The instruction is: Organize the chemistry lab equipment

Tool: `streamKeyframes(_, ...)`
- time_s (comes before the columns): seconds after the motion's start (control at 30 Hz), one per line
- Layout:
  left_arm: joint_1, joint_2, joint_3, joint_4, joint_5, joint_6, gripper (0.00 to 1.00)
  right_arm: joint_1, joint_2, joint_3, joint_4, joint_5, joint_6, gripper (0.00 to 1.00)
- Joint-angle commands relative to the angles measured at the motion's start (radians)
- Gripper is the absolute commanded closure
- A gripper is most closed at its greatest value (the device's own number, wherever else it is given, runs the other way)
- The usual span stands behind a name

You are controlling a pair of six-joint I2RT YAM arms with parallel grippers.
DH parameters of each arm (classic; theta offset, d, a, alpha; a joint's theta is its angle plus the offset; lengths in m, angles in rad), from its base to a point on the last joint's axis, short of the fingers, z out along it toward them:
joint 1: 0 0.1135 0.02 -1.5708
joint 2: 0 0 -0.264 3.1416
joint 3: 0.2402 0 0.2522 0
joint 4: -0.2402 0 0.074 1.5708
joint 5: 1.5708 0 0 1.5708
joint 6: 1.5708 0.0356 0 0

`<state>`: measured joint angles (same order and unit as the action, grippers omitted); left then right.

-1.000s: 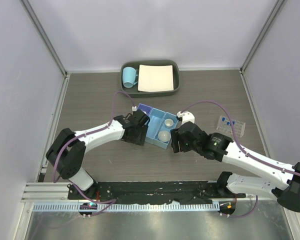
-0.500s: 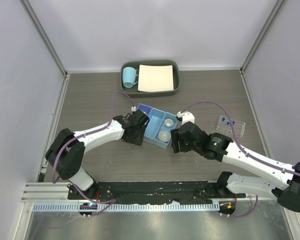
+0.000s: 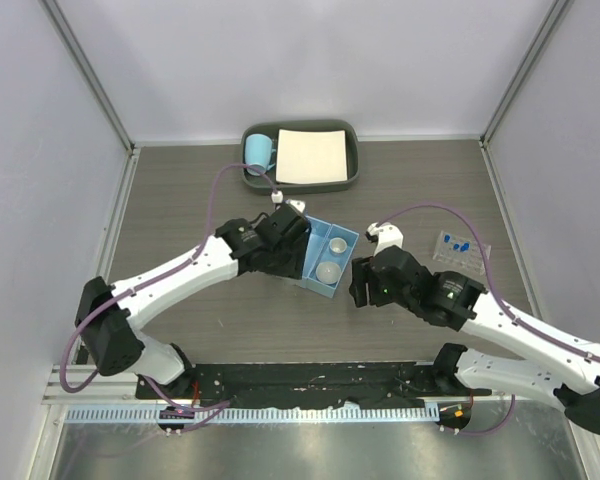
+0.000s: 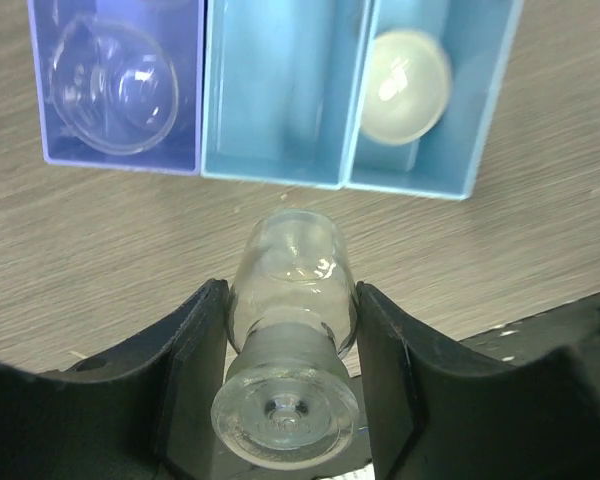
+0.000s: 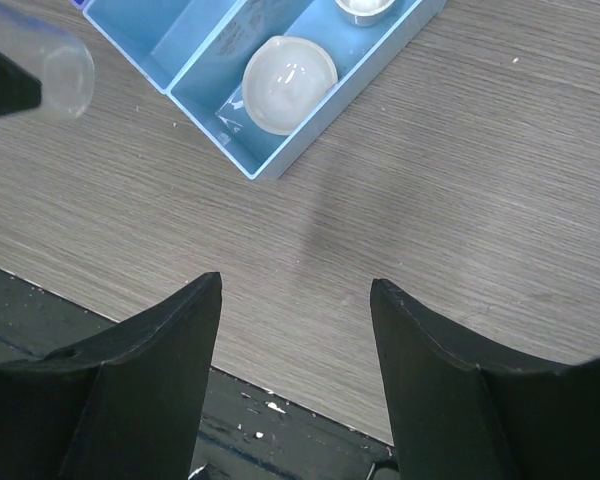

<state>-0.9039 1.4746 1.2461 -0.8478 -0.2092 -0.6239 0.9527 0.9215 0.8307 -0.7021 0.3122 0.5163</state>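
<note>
My left gripper (image 4: pixel 291 300) is shut on the small clear bottle (image 4: pixel 290 262) and holds it on its side above the table, just short of the blue three-compartment box (image 4: pixel 280 175). In the top view this gripper (image 3: pixel 290 250) covers the box's left part (image 3: pixel 342 262). Two white dishes (image 3: pixel 337 243) (image 3: pixel 327 270) lie in the box's right compartment. The middle compartment is empty, and the darker one holds a clear round dish (image 4: pixel 110 85). My right gripper (image 5: pixel 295 285) is open and empty over bare table right of the box (image 3: pixel 361 284). The tube rack (image 3: pixel 461 250) holds blue-capped tubes.
A dark grey tray (image 3: pixel 352 180) with a white sheet and a light-blue mug (image 3: pixel 260 152) stands at the back. The black base rail (image 3: pixel 310 378) runs along the near edge. Grey walls close in the left, right and far sides.
My left arm has risen and swung right, carrying the bottle over the box's left side. My right gripper has hardly moved.
</note>
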Motion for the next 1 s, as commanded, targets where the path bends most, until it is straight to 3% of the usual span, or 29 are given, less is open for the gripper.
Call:
streamKeyframes(0.0,0.000,-0.045,0.127,-0.030,-0.010,-0.100,0.73,0.004,-0.056,-0.001,-0.028,0.030,0.034,0.34)
streamKeyframes(0.4,0.002,0.191,0.375,-0.050,-0.101,-0.321,0.78,0.004,-0.134,-0.013,-0.074,0.136,0.113,0.34)
streamKeyframes(0.97,0.010,0.299,0.378,-0.065,-0.295,-0.744,0.78,0.006,-0.193,-0.018,-0.080,0.093,0.119,0.34)
